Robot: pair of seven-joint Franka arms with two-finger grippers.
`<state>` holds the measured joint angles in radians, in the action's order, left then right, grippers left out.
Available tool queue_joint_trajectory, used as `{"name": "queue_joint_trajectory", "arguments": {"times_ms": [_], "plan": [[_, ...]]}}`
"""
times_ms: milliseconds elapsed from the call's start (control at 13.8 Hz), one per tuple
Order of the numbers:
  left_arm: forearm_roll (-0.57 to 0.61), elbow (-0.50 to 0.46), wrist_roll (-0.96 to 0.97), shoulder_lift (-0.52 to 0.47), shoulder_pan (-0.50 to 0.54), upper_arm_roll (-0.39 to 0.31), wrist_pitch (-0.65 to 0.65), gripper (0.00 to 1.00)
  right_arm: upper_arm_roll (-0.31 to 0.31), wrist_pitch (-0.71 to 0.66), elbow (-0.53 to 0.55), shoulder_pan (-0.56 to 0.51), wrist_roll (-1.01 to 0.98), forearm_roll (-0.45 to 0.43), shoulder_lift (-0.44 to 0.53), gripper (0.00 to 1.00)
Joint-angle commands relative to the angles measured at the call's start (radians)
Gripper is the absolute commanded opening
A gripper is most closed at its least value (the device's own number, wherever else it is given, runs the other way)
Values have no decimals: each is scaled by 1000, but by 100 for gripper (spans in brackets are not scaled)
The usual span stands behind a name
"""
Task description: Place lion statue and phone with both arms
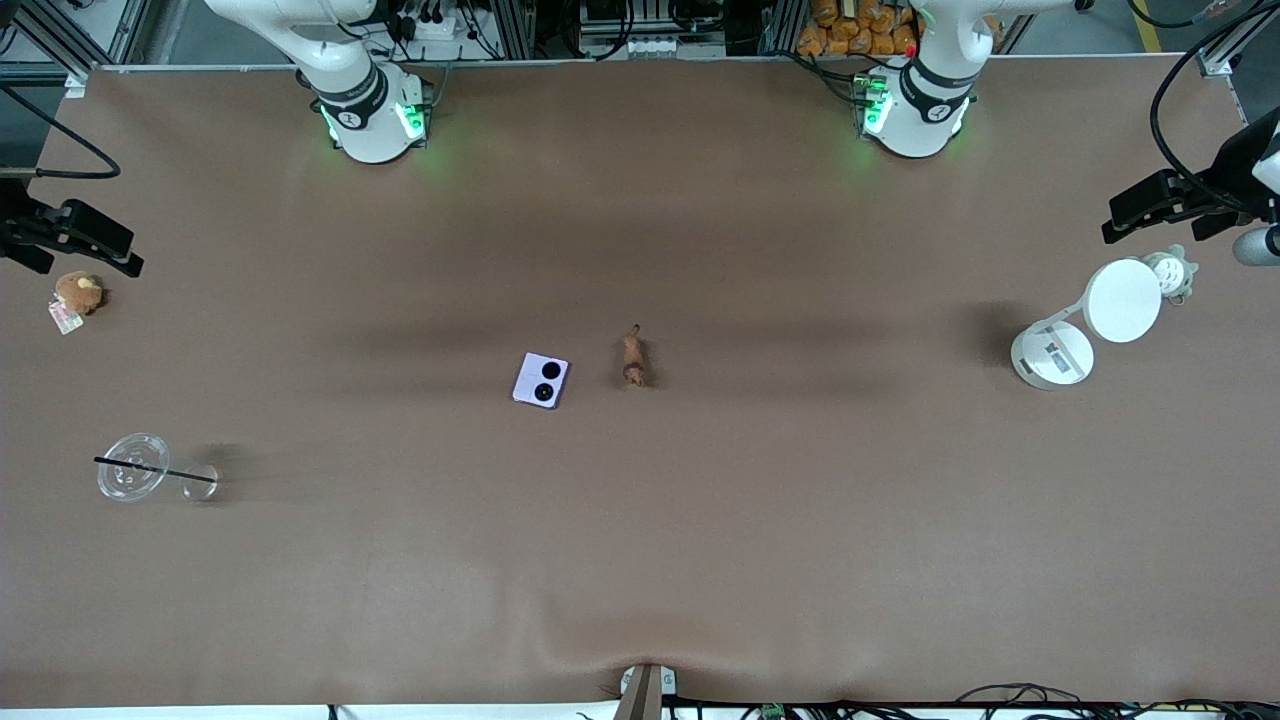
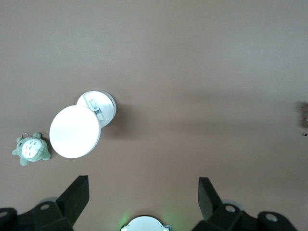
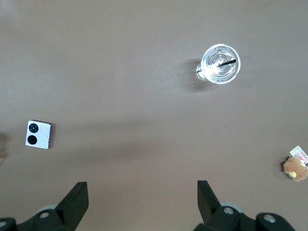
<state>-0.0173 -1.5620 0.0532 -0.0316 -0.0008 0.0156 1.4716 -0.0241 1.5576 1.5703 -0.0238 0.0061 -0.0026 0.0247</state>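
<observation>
The phone (image 1: 541, 380), pale lavender with two black circles, lies flat near the table's middle; it also shows in the right wrist view (image 3: 39, 134). The lion statue (image 1: 634, 360), tiny and reddish-brown, lies beside it toward the left arm's end; only its edge shows in the left wrist view (image 2: 304, 120). My left gripper (image 1: 1135, 215) (image 2: 143, 185) hangs open and empty over the left arm's end of the table, by the lamp. My right gripper (image 1: 90, 240) (image 3: 142, 186) hangs open and empty over the right arm's end, by the brown plush. Both are well away from the phone and the statue.
A white round-headed desk lamp (image 1: 1085, 320) and a grey-white plush toy (image 1: 1170, 272) stand at the left arm's end. A round brown plush with a tag (image 1: 76, 295) and a clear cup with a black straw (image 1: 135, 467) are at the right arm's end.
</observation>
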Motion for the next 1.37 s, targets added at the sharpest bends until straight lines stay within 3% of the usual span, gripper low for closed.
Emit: {"name": "queue_joint_trajectory", "arguments": {"times_ms": [0,651,940,1301], "plan": [[-18,22,-18,10,7,3,-10,100,-4,2,10,-2,-15,15,7,100],[-47,16,0,114,-33,30,-8,100,-4,4,10,-2,-15,15,4,100],[-69,17,17,192,-134,40,42,100,-4,5,10,-1,-14,15,4,100],[-78,19,274,288,-376,43,198,100,-4,5,10,-1,-14,16,3,100]]}}
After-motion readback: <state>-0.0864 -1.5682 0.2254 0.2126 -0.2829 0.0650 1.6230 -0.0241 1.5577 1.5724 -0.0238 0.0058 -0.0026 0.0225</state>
